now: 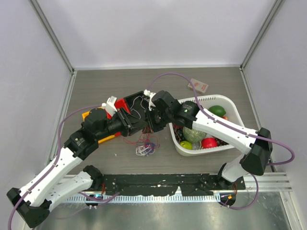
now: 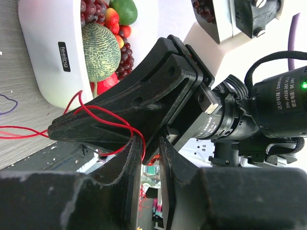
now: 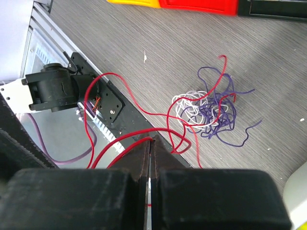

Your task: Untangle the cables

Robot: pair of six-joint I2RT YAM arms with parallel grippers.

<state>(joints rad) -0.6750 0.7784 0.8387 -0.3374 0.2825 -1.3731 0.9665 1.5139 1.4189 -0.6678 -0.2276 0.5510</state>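
Observation:
The cables lie as a small tangle of white, dark purple and red cords on the table just in front of both grippers; it is also in the right wrist view. A red cord rises from the tangle to my right gripper, which is shut on it at the fingertips. My right gripper hangs above the tangle. My left gripper is right next to the right gripper with its jaws a little apart; the red cord drapes over the right gripper's black body and runs down by my left finger's tip. My left gripper holds nothing that I can see.
A white basket of toy fruit stands to the right, close to the right arm; its wall is in the left wrist view. Red, yellow and black blocks lie behind the grippers. A small box lies at back right. A black rail runs along the near edge.

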